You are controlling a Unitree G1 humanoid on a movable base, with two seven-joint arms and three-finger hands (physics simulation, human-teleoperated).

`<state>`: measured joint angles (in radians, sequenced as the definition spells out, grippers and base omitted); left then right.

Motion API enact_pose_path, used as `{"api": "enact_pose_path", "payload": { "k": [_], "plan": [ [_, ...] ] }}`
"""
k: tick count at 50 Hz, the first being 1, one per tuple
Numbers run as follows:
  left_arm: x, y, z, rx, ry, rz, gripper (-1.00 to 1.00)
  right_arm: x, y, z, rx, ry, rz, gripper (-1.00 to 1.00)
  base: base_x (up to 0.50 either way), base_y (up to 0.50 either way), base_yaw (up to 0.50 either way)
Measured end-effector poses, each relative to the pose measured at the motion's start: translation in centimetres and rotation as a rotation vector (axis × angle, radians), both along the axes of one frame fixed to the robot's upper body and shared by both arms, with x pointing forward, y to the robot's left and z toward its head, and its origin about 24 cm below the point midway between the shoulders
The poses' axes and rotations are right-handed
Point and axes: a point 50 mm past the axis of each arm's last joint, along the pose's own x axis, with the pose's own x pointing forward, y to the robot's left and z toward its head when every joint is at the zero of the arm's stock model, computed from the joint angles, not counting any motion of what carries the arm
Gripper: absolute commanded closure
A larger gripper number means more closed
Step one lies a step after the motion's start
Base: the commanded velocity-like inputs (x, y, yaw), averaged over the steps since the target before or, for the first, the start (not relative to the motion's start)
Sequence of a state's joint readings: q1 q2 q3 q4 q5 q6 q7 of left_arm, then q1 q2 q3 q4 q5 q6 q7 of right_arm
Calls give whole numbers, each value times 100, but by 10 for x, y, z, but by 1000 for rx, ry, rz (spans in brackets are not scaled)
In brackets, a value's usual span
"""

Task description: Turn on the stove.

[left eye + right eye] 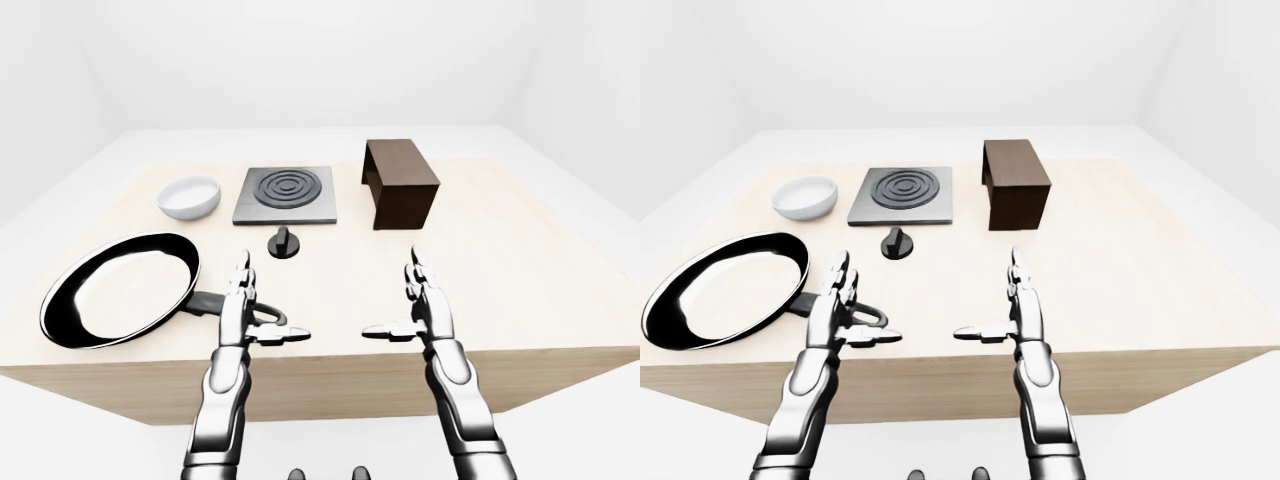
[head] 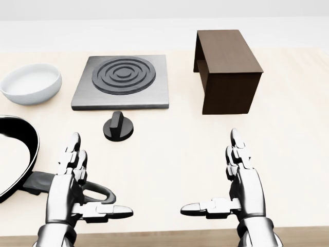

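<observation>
We look from the robot's head over both arms toward the far edge of the bench (image 1: 560,290). Our head view sits nearest and tilts down most, cutting off the bench's left and right edges and showing only a strip of its near edge. Our left-eye and right-eye views stand farther off, taking in the whole benchtop but its near corners, and the white walls beyond. All three share the stove (image 2: 122,82), dark box (image 2: 227,69) and bowl (image 2: 31,82).
</observation>
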<state>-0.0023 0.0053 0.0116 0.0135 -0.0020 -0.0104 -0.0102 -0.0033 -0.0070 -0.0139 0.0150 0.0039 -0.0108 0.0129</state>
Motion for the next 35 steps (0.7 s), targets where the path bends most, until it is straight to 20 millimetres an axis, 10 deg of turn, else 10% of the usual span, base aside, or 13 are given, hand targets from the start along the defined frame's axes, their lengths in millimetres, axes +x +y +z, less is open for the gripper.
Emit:
{"api": "enact_pose_path", "payload": {
  "k": [16, 35],
  "plan": [
    [-4, 2, 5, -10, -6, -19, -100, -1, -12, 9, 8, -27, -29, -100, 0, 0, 0],
    [-6, 6, 13, -35, -21, -14, -100, -25, -86, 93, 23, -343, -314, -100, 0, 0, 0]
  ]
}}
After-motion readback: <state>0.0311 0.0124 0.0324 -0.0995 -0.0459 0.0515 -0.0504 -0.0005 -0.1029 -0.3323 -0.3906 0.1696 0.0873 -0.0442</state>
